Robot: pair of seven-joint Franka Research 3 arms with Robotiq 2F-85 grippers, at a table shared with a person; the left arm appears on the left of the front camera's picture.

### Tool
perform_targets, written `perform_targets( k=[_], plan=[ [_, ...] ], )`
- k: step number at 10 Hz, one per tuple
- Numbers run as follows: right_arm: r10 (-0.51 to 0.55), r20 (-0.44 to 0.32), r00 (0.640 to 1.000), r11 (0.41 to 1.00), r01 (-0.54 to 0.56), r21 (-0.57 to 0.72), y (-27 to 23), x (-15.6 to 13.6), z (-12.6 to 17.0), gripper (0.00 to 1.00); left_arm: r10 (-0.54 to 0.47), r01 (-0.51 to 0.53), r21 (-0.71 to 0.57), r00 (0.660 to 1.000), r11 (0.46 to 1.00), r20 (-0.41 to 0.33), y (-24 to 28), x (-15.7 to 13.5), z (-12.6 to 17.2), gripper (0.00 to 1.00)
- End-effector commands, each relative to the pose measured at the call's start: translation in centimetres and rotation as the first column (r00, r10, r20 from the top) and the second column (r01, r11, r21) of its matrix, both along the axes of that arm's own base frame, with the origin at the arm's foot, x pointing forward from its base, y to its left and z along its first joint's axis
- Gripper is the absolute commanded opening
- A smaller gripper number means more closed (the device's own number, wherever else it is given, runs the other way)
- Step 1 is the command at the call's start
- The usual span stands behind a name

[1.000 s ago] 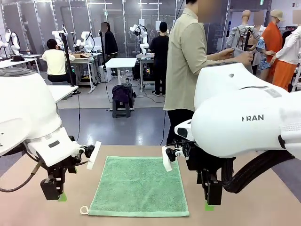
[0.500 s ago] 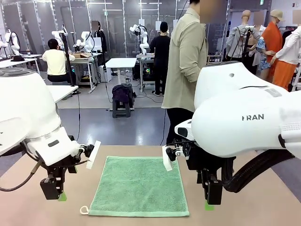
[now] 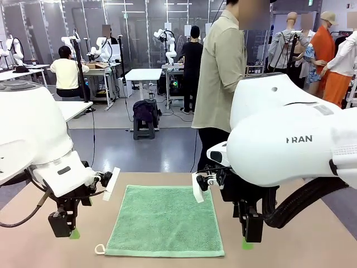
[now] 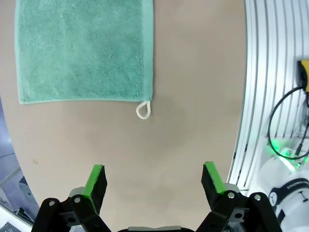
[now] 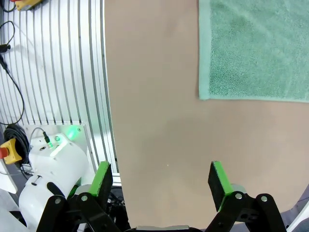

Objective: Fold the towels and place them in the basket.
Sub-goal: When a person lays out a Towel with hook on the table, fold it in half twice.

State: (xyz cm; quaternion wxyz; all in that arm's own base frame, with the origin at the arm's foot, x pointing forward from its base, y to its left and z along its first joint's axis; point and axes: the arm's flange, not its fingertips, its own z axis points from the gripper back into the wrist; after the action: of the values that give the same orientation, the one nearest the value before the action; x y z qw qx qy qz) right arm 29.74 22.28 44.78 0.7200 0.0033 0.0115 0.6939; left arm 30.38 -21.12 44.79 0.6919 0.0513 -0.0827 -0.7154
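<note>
A mint green towel [image 3: 165, 221] lies spread flat on the brown table, its small white loop [image 3: 100, 249] at the near left corner. My left gripper [image 3: 62, 224] hangs open just left of the towel, nothing between its fingers. In the left wrist view the green towel [image 4: 82, 48] and its loop [image 4: 143, 110] lie beyond the open left gripper [image 4: 154, 181]. My right gripper [image 3: 250, 229] hangs open just right of the towel. The right wrist view shows a corner of the green towel [image 5: 256, 48] ahead of the open right gripper [image 5: 161, 183]. The basket is out of view.
A person [image 3: 223, 72] in a beige shirt stands at the far side of the table, turned to the right. The bare brown tabletop [image 3: 301, 245] extends on both sides of the towel. The table's near edge meets a ribbed metal frame [image 5: 63, 72].
</note>
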Motion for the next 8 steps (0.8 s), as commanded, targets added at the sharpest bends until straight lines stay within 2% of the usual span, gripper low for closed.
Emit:
perform_targets(
  k=[1, 3, 8],
  plan=[
    [0.017, 0.011, 1.0, 1.0, -0.017, 0.001, 1.4, 1.1, -1.4, 1.0, 0.031, -0.03, 0.024, 0.999, 0.999, -0.018, -2.0, 0.9, -1.6, 1.0],
    [0.025, -0.014, 1.0, 1.0, -0.024, 0.018, 2.0, 2.1, -3.9, 1.0, 0.024, -0.023, 0.009, 0.998, 1.0, -0.053, -2.7, 1.3, -3.7, 1.0],
    [0.02, -0.039, 0.999, 0.999, -0.019, 0.04, 3.7, 2.9, -8.0, 1.0, 0.031, -0.032, -0.001, 0.996, 1.0, -0.079, -4.7, 1.1, -7.9, 1.0]
  ],
)
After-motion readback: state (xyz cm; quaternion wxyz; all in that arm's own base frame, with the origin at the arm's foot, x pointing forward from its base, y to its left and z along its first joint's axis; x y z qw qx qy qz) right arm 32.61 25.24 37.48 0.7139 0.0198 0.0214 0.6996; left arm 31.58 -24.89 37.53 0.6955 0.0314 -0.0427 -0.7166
